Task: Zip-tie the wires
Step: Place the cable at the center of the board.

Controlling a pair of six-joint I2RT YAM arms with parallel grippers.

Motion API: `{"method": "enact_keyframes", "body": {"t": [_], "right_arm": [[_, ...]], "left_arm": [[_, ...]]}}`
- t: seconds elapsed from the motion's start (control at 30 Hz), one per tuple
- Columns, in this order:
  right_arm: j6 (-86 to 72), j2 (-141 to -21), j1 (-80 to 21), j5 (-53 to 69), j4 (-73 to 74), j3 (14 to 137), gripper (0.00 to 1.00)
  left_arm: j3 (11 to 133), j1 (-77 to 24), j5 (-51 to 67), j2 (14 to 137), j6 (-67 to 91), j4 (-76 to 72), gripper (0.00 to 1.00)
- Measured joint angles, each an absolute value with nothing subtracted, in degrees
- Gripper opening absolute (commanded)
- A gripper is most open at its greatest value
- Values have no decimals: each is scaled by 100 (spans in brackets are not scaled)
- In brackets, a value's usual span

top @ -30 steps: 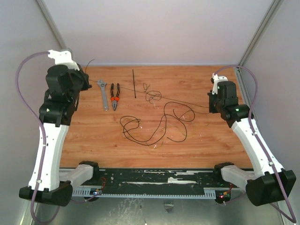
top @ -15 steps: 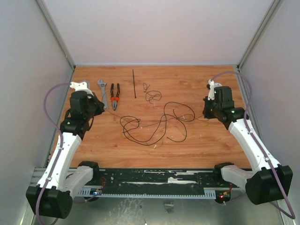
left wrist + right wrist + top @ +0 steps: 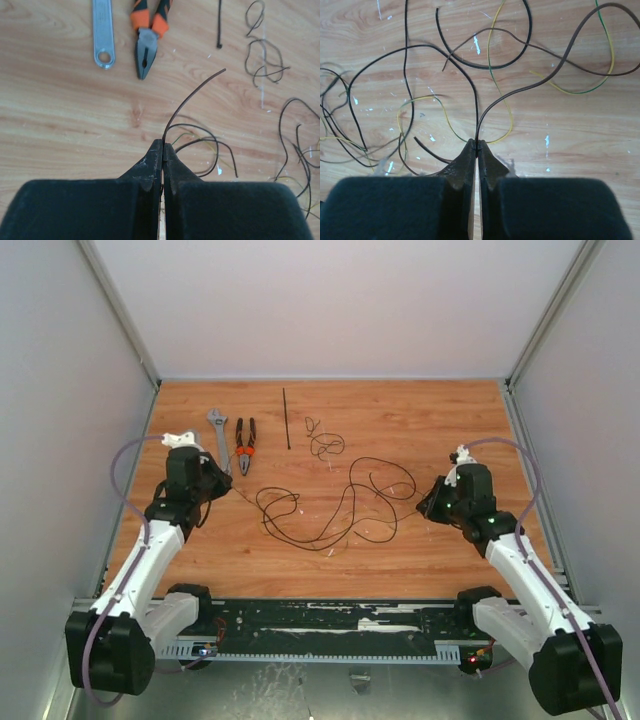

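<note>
Pinching 1 dark strand, the left gripper (image 3: 162,148) is keeping its jaws pressed together, with the strand's free end curving up and away to the far right. The right gripper (image 3: 476,146) is clamping the same way, jaws closed on dark wire where 2 runs are meeting at its tips.

Both arms are now sitting lower and nearer the table's front than 1 second ago, when a strand was stretching taut between them across the board. That line is now sagging into the wires (image 3: 330,502), which are lying in loose loops mid-table between the 2 grippers. I am reading this as slack being given back. Gathering the strands into a bundle is probably not finished, and nothing is tied yet.

The zip tie (image 3: 286,420) is lying flat and untouched toward the far edge, just right of the pliers (image 3: 245,443) and wrench (image 3: 218,440). Its long axis is running straight from near to far, apart from the main tangle.
</note>
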State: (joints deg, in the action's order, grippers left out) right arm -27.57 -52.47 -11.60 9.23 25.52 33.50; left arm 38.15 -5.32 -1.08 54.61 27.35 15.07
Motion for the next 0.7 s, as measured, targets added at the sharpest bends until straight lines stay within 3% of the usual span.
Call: {"method": "enact_keyframes", "body": {"t": [0.27, 0.47, 0.53, 0.7], "right_arm": [[-3339, -5118, -1160, 941, 1953, 2821, 8], [-3487, -4825, -1160, 657, 1892, 2779, 23], [-3481, -4635, -1160, 495, 1896, 2781, 34], [-3500, -4370, -1157, 176, 1953, 2842, 48]], "left_arm": [[3380, -532, -75, 5948, 3168, 1081, 0], [3288, -746, -89, 6423, 3319, 777, 0], [3275, -893, -106, 6573, 3347, 714, 1], [3232, -1188, -222, 6936, 3363, 609, 10]]}}
